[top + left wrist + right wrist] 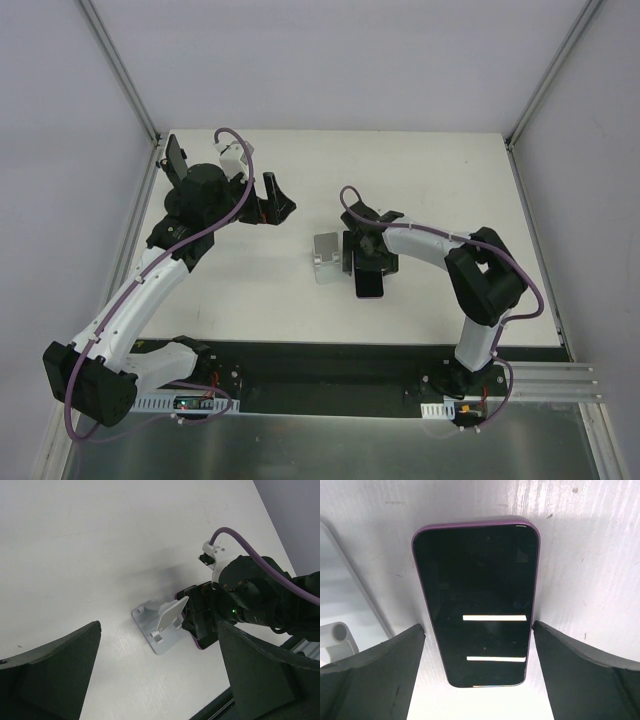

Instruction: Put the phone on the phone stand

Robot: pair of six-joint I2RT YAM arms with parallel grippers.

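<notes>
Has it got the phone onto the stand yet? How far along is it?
Not yet. The phone lies flat on the table beside the phone stand. In hand: the right gripper straddles it, jaws open, not gripping. To do: grasp, lift, set it on the stand. The left gripper is open, away from both.

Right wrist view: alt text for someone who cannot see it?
A phone in a purple case lies screen-up on the white table, between the two dark fingers of the open right hand. Part of the phone stand shows at the left edge.
</notes>
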